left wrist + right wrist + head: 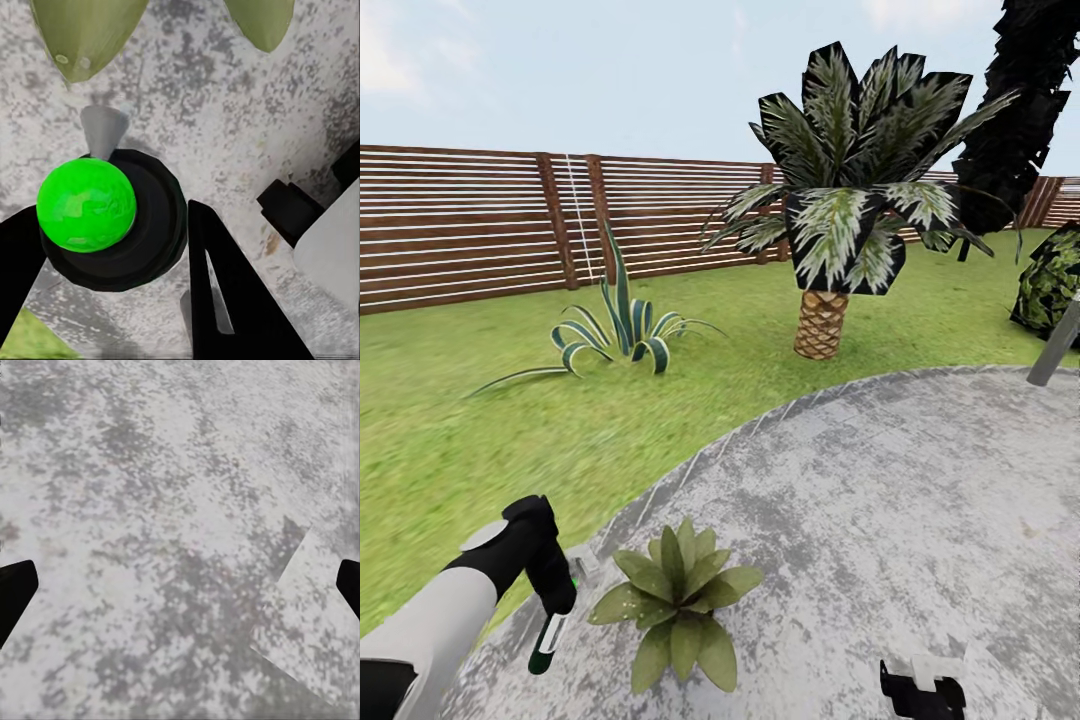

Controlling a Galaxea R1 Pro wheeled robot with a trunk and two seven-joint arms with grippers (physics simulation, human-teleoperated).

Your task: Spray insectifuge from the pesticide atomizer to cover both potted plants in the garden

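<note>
From my head, my left gripper points down just beside the potted plant on the paved round, fingers pinching the pesticide atomizer; no label is readable. My right gripper sits low, on the plant's other side. The agave, the palm and the fence lie beyond the plant.

In my left wrist view, my fingers flank the atomizer, nozzle toward the leaves.

In my right wrist view, my fingertips stand spread over paving.
</note>
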